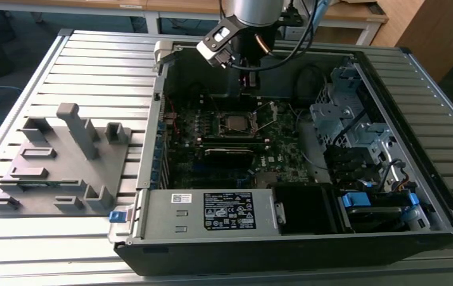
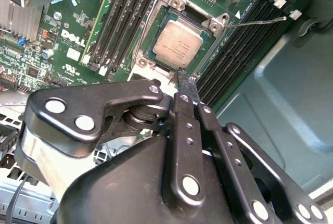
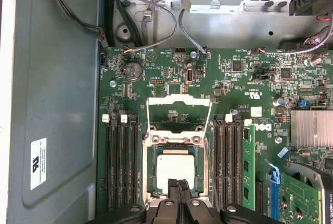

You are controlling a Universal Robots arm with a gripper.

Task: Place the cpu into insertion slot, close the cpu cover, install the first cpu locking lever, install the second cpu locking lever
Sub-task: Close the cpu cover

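Gripper (image 2: 186, 81) tips, pressed together on nothing, hang over one edge of the cpu (image 2: 178, 43), which lies flat in the insertion slot (image 3: 151, 171).

From the exterior view's left I see a grey moulded fixture (image 1: 59, 161) on the ribbed metal table (image 1: 19, 250), then the open computer case (image 1: 290, 256) with its dark green motherboard (image 1: 186, 161). On the near side a silver power supply (image 1: 171, 223) carries a black printed label (image 1: 228, 211), and a silver drive cage (image 1: 334, 113) stands at the exterior view's right. In the first wrist view the cpu's dull silver top is square and smooth. The cpu cover (image 3: 179, 98), a thin windowed metal frame, stands raised off the socket on the side opposite the fingertips. A white sticker (image 3: 38, 164) sits on the grey case wall. In the second wrist view a thin wire lever (image 2: 257, 22) juts from the socket's corner across the black memory slots (image 2: 239, 52).
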